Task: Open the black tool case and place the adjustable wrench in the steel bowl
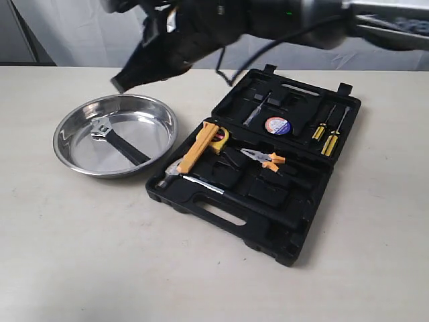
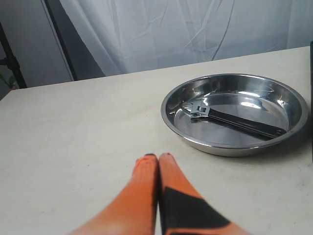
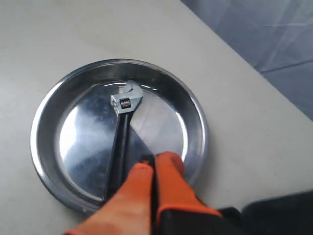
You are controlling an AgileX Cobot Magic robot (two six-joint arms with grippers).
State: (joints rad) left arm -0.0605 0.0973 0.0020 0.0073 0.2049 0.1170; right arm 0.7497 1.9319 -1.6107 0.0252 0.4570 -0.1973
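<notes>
The black tool case (image 1: 268,201) lies open on the table, lid folded back. Beside it, the adjustable wrench (image 1: 120,144) rests flat inside the steel bowl (image 1: 115,173), silver head toward the far rim. My right gripper (image 3: 154,159) hovers above the bowl's (image 3: 44,112) near edge, shut and empty, with the wrench (image 3: 122,132) lying free well below its fingertips. In the exterior view this gripper (image 1: 120,84) reaches across above the bowl's far side. My left gripper (image 2: 158,156) is shut with nothing in it, low over bare table short of the bowl (image 2: 234,149) and wrench (image 2: 230,120).
In the open case lie a black-handled hammer (image 1: 198,151), orange-handled pliers (image 1: 265,159), two yellow screwdrivers (image 1: 328,134) and a roll of tape (image 1: 277,125). A white curtain hangs behind the table.
</notes>
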